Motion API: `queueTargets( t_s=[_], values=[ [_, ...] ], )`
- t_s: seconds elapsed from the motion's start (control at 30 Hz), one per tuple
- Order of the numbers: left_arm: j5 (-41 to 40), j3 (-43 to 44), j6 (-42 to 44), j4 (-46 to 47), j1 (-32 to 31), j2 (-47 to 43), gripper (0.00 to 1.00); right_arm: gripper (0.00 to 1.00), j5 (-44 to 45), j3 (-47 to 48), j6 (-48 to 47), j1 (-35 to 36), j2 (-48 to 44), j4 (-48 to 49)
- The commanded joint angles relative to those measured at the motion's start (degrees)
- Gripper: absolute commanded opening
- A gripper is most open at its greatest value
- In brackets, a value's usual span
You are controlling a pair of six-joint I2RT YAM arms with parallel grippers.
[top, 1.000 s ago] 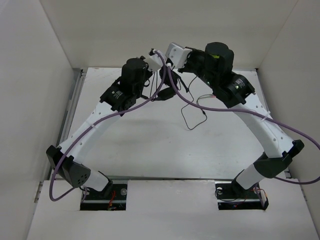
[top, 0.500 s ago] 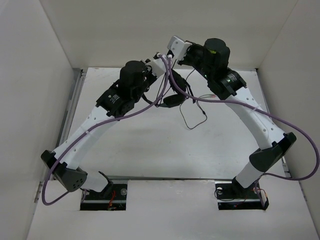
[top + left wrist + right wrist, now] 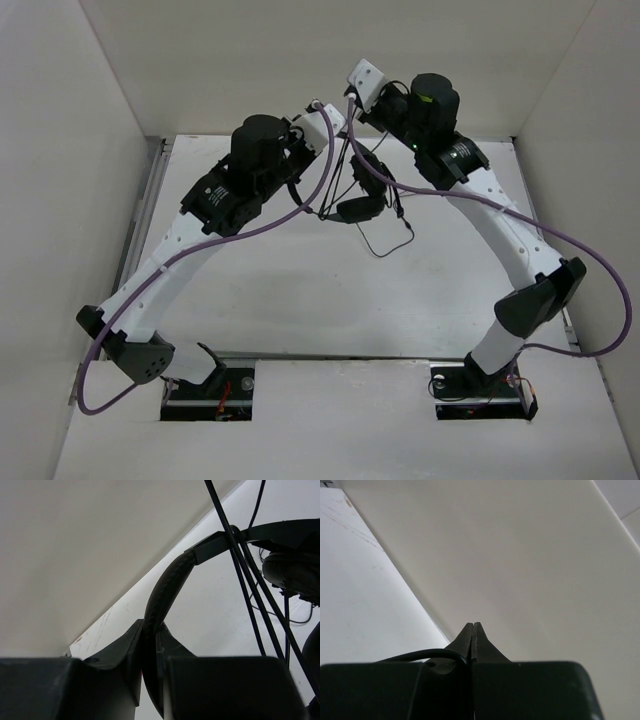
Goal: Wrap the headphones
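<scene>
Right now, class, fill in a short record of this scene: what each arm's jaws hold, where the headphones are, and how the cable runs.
Left jaws: shut on the headband of the headphones
Right jaws: shut on the cable
Headphones: held above the table, an earcup hanging down
Cable: several strands cross the headband; a slack loop reaches the table

A lab booth: white walls [image 3: 60,200] enclose the table [image 3: 300,300]
</scene>
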Motion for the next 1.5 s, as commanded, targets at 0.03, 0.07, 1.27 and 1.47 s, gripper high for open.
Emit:
queueTargets(
  t_s=[0.03,0.07,1.27,1.47],
  values=[
    [3.6,3.8,-2.7,-1.3,-0.8,-0.8,0.0,0.0,-3.7,3.4,8.6,-3.3,0.8,4.4],
    [3.8,4.3,-2.8,-1.7,-0.8,-0.7,0.0,0.0,-4.2,3.4,9.5,-3.8,0.8,4.3],
    [8.6,47.7,-15.5,-3.8,3.7,13.2,0.0,0.46,-53.2,-40.3,107.1,-0.1,3.0,75.5],
    [3.9,46.3,-17.3,0.9,10.5,12.0,0.0,0.56,-54.3,-45.6,111.2,4.1,3.7,82.0]
  ],
)
